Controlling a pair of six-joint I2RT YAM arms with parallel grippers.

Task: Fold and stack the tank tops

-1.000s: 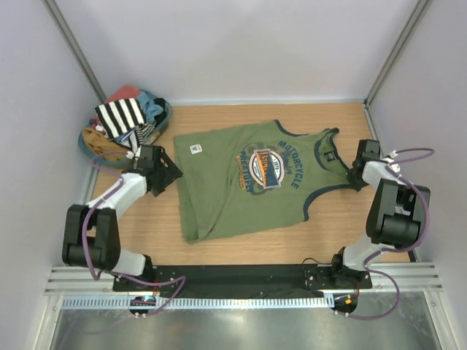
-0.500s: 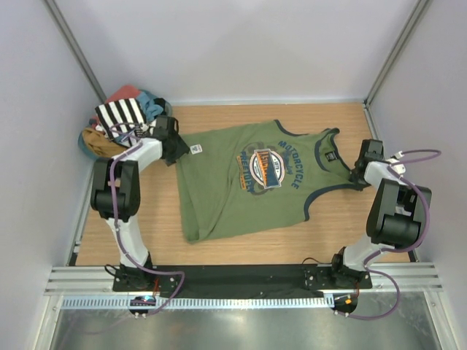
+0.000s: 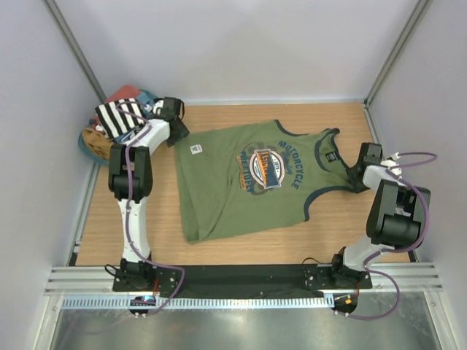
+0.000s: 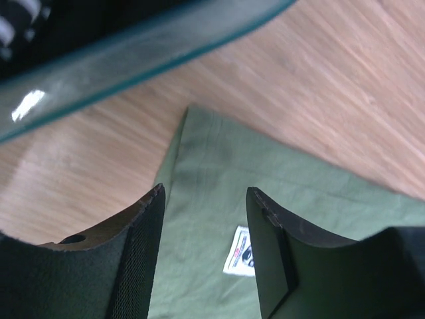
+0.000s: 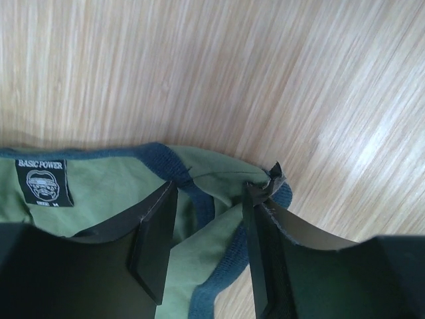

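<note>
Wooden table (image 3: 252,251), pale walls (image 3: 241,51); olive tank top (image 3: 226,189) spread flat mid-surface.

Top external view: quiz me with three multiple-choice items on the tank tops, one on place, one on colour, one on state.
1. Where is the black-and-white striped cloth tank top?
A. flat at the table's middle
B. on the heap of clothes at the far left
C. hanging on the back wall

2. What colour is the neck trim on the olive green cloth tank top?
A. white
B. red
C. dark blue

3. How does the olive top lie?
A. spread out, print up
B. rolled into a ball
C. hanging in the air

Answers: B, it tops the pile in the far-left corner; C, the right wrist view shows a dark blue edge; A, its printed patch faces the camera.
</note>
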